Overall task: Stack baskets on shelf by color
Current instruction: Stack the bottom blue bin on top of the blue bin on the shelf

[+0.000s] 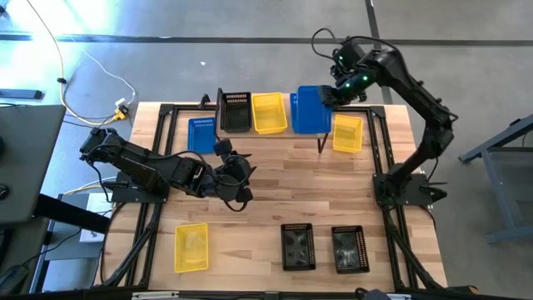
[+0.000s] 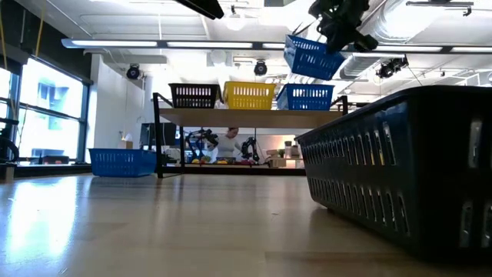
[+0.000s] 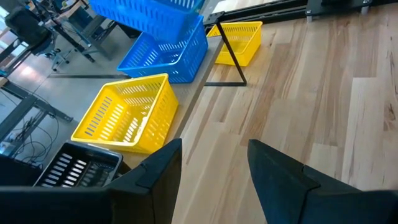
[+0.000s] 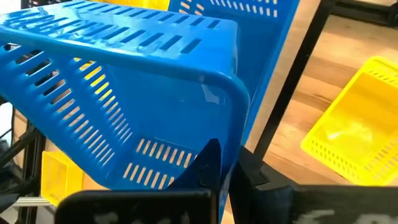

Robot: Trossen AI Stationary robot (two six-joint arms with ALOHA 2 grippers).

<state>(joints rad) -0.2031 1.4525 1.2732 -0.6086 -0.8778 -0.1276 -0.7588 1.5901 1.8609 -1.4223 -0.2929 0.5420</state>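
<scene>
Near edge of tabletop (image 1: 275, 192): two black baskets (image 1: 297, 247) side by side toward the right corner, one yellow basket (image 1: 191, 247) toward the left. Left gripper (image 1: 242, 177) at mid-tabletop, left of centre, fingers apart, holding nothing. Far edge: shelf (image 2: 254, 117) carries a black basket (image 1: 235, 110), a yellow basket (image 1: 269, 112) and a blue basket (image 2: 306, 97) in a row. Right gripper (image 1: 326, 97) clamped on the rim of a second blue basket (image 2: 310, 57), held tilted in the air above the shelved blue one. On the tabletop beside the shelf: third blue basket (image 1: 202, 133) to its left, another yellow basket (image 1: 347, 132) to its right.
</scene>
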